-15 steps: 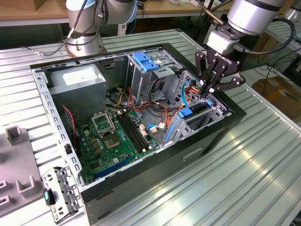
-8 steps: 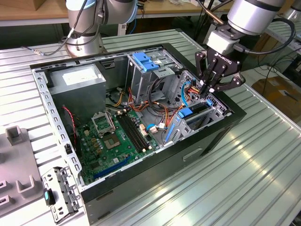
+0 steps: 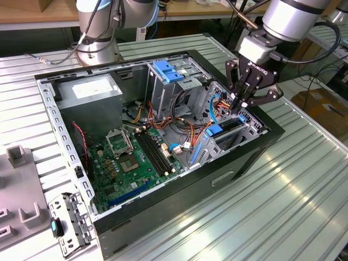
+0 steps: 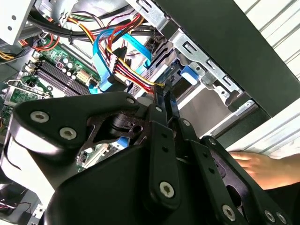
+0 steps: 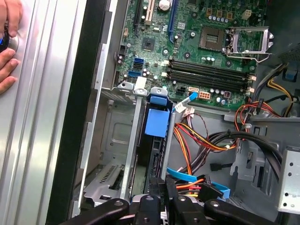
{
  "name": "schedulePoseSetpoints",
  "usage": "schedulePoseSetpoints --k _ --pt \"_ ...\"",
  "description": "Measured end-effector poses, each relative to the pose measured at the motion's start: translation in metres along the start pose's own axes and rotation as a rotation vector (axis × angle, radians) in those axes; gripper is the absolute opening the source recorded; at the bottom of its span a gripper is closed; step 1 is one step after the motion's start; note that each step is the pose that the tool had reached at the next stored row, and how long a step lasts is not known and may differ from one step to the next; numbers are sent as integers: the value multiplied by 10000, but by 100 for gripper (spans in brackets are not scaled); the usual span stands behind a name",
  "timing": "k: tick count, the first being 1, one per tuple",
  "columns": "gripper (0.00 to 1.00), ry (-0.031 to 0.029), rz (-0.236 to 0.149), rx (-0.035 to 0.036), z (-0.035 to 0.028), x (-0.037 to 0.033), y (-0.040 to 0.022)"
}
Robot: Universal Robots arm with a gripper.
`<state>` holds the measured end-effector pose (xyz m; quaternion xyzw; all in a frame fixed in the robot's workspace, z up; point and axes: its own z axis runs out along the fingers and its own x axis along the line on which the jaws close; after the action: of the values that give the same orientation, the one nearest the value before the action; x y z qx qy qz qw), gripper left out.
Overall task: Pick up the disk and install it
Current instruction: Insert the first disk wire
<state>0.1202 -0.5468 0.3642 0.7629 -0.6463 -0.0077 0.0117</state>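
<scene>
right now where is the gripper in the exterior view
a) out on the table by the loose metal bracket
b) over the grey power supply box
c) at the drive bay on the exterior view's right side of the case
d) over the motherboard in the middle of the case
c: the gripper hangs at the drive bay with the blue rails, on the exterior view's right side of the open computer case.

Ribbed metal table (image 3: 304, 179), wooden bench (image 3: 32, 13) behind
</scene>
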Motion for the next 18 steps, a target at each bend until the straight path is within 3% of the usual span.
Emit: schedulePoseSetpoints --k 2,5,7,10,18 --pt "17 -5 175 -1 29 0 -1" --pt "17 -23 832 -3 70 0 -2" --pt "17 -28 1034 -4 89 2 -2" --pt "17 -29 1044 1 111 38 4" --pt "17 -25 1158 55 156 42 29"
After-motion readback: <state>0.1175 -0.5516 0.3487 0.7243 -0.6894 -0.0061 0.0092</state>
